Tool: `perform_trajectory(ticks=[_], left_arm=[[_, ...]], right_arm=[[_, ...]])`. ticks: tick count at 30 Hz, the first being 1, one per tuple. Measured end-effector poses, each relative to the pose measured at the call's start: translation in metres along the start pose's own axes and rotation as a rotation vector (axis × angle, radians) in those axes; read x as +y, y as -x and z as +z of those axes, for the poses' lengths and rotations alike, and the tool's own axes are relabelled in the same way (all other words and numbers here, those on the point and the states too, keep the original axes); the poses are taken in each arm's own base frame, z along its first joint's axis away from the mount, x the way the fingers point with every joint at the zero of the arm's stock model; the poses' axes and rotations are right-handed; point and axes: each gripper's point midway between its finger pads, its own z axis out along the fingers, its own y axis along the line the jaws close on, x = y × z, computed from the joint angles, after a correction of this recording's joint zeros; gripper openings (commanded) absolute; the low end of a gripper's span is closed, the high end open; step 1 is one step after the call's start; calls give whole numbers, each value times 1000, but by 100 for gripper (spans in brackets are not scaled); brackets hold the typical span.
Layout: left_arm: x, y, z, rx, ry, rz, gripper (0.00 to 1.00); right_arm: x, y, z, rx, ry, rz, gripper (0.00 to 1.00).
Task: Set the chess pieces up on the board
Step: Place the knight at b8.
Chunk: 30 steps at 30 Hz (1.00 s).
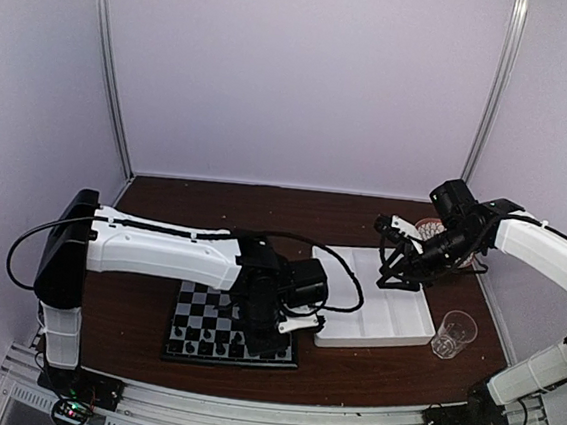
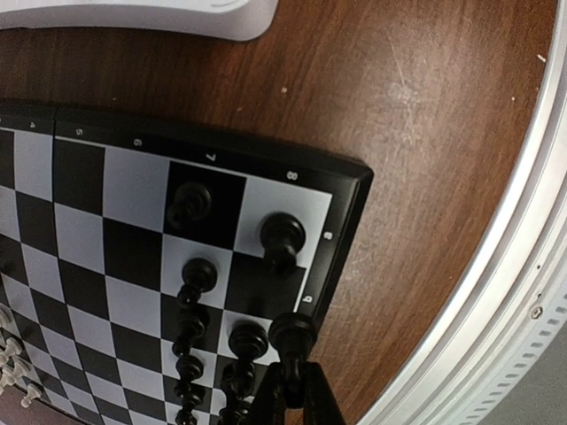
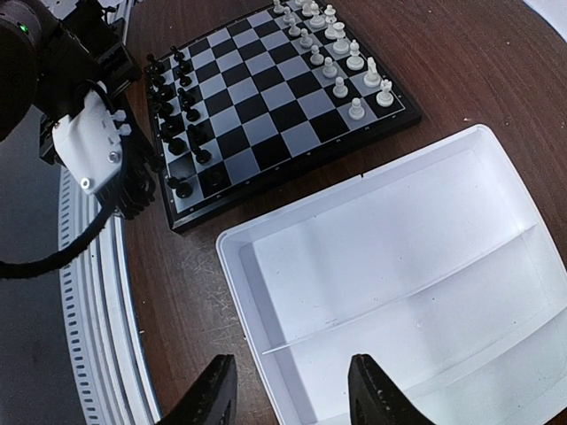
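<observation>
The left gripper [image 2: 292, 376] has its fingers pressed together, seemingly pinching a black piece [image 2: 293, 331] at the edge of the board [image 2: 133, 188]; the right gripper [image 3: 288, 391] hangs spread wide over the white divided tray [image 3: 399, 257]; black chessmen [image 3: 180, 142] and white chessmen [image 3: 340, 86] line opposite sides of the board.

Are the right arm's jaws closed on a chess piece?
No, on the right arm the jaws stand wide apart above the edge of the white tray, with nothing between them.
</observation>
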Motion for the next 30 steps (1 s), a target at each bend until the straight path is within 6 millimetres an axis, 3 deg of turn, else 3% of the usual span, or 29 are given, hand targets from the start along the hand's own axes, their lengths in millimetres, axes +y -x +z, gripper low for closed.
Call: perform_trajectory(ticks=[11,30], left_arm=[[9,10,5,-42,2,-23,2],[5,3,22,0,-40,-30,2]], right_arm=[[0,0,0,0,0,-4,46],[-1,-2,2,6,4,-2,46]])
